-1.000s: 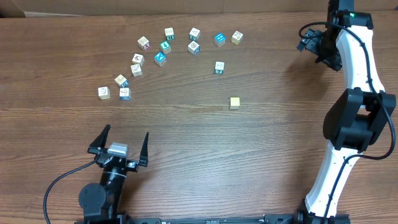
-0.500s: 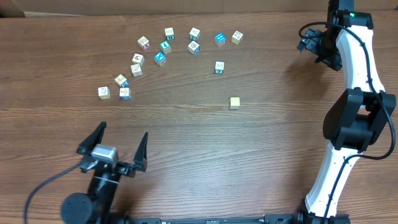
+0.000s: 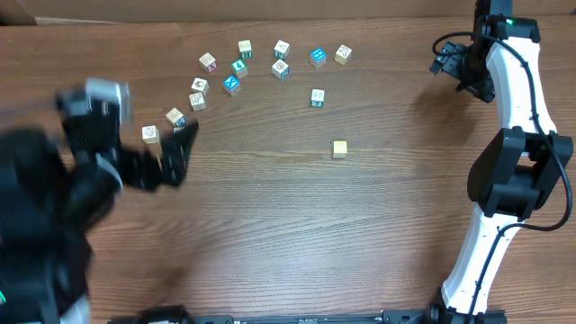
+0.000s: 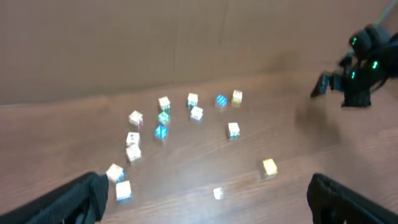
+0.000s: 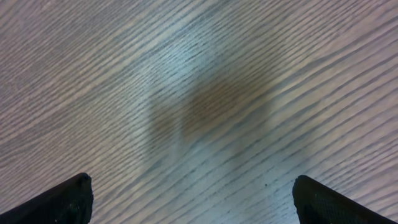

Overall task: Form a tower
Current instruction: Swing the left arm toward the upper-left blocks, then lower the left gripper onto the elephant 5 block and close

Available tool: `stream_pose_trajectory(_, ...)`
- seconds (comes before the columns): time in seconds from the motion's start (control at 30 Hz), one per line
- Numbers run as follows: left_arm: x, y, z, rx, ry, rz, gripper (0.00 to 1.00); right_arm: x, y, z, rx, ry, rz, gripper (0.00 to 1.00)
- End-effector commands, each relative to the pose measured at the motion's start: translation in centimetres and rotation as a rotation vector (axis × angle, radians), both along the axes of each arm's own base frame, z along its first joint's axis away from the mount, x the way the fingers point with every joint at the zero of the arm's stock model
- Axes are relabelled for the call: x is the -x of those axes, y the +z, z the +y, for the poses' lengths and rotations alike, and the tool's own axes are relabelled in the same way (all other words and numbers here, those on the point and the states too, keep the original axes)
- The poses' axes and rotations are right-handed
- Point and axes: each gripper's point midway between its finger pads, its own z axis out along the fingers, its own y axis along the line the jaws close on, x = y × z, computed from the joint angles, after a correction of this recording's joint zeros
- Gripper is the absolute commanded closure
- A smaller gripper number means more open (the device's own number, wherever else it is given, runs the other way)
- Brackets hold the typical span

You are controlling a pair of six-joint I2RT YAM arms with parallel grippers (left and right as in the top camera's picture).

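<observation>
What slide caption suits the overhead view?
Small wooden picture cubes lie scattered across a brown wooden table, with the left arm motion-blurred.

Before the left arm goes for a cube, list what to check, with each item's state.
1. Left hand open and empty: ok.
2. Right hand open, empty, over bare table: ok.
3. Any cube stacked yet: not ok; every cube in view lies single.
4. Yellow cube apart from the others, free on all sides: ok.
5. Left arm sharp in the overhead view: not ok, blurred.
6. Left fingers clear of the cube beside them: ok.
</observation>
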Motion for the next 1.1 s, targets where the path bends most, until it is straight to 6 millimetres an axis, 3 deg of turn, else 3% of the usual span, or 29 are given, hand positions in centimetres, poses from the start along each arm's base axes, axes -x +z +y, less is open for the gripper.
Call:
stream_pose_trajectory(0.0,-3.7,1.3,0.4,-0.060,-0.044,0.053,0.00,-0.3,1.3,-0.2,0.011,-0.005,-0.034,0.00)
stream_pose_trajectory(0.13,-8.1,-0.7,1.2,-0.067,-0.037,0.216,0.00,-0.3,1.3,-0.2,0.011,-0.005,-0.034,0.00)
stream_pose_trajectory(0.43,-16.7,-8.6,2.2,-0.048,-0.032,0.393,0.01,-0.3,1.3,-0.2,0.011,-0.005,-0.034,0.00)
stream_pose_trajectory(0.73,-20.3,-18.1,2.6,0.023,0.009,0.629,0.02,-0.3,1.3,-0.2,0.011,-0.005,-0.034,0.00)
stream_pose_trajectory(0.9,-21.5,-22.6,2.7,0.113,0.104,0.757,0.57,-0.3,1.3,-0.2,0.011,-0.005,-0.034,0.00)
stream_pose_trajectory(1.07,-22.6,-26.9,3.9,0.037,0.204,0.822,0.47,-0.3,1.3,-0.2,0.011,-0.005,-0.034,0.00)
